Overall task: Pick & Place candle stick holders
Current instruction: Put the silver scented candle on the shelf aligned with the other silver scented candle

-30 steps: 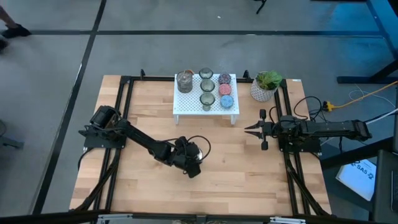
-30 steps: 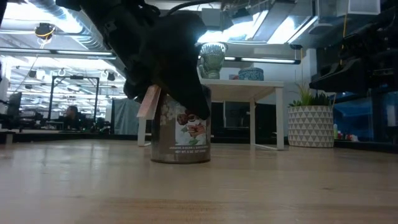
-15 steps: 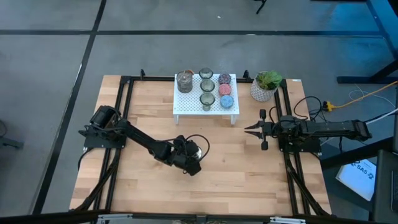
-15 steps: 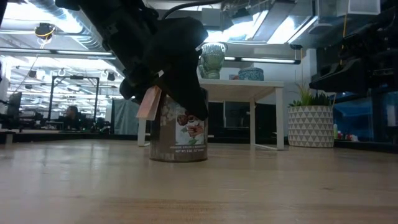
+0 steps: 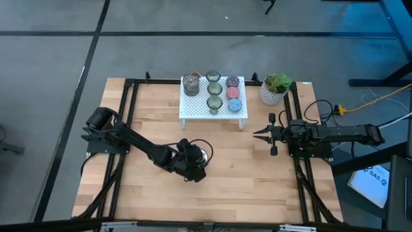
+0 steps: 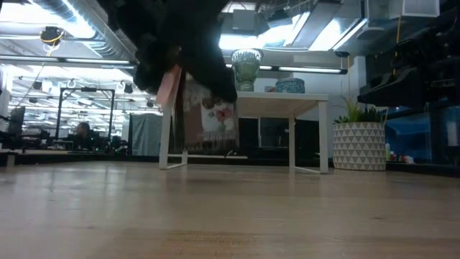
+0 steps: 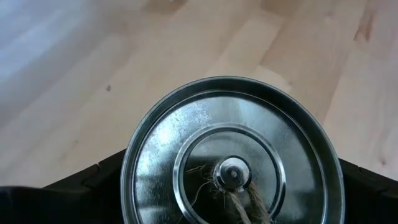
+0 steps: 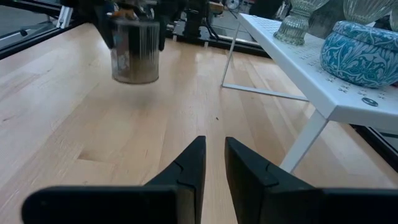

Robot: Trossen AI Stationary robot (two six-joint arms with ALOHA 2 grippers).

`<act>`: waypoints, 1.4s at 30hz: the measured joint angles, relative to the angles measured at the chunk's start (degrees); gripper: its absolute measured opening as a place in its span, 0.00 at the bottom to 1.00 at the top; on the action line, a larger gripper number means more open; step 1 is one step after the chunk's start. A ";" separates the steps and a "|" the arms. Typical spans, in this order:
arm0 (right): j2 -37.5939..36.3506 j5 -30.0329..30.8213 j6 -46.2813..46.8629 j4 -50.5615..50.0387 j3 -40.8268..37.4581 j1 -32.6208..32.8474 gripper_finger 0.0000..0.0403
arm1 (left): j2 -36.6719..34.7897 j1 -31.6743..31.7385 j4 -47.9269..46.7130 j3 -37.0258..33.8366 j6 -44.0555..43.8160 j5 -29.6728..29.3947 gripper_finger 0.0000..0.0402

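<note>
My left gripper [image 5: 193, 163] is shut on a shiny silver candle holder [image 6: 206, 115], a tin with a lid and a rope knob [image 7: 231, 175], above the table's middle. It also shows in the right wrist view [image 8: 135, 53]. My right gripper [image 5: 261, 135] waits at the table's right, level, its fingers a narrow gap apart and empty. The other holders stand on the white perforated rack [image 5: 193, 111]: a second silver one [image 5: 191, 84], three olive glass ones [image 5: 214, 89], a purple one [image 5: 232, 82], a pink one [image 5: 232, 93] and a blue one [image 5: 234, 104]. My left gripper holds the silver holder by its upper side wall, just under the lid's rim [image 7: 130, 168], pinched between the two fingers [image 7: 93, 183], one on each side. The fingers come from above, pointing down. The holder hangs roughly upright, lifted clear of the table.
A white pot with a green plant [image 5: 275, 89] stands at the far right beside the rack. Black frame rails [image 5: 129, 116] run along the table's left and right sides. Bare wood [image 5: 238, 180] lies between the two grippers and toward the near edge.
My left gripper has gone up with the silver holder, and a little toward the table's left. The holder stood on the table a second ago and now hangs clear above it.
</note>
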 joint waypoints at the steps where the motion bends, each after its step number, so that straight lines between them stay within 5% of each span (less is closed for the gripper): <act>1: 0.00 0.02 0.00 0.00 0.00 0.00 0.16 | -0.49 -0.16 -0.15 0.00 0.05 -0.55 0.88; 20: 0.00 -0.09 0.01 0.00 0.00 0.00 0.16 | -9.37 -4.53 -7.73 0.04 -1.51 -6.07 0.88; 42: 0.00 -0.09 0.02 0.00 0.00 0.00 0.16 | -30.24 -2.45 -11.95 0.07 7.21 -7.50 0.88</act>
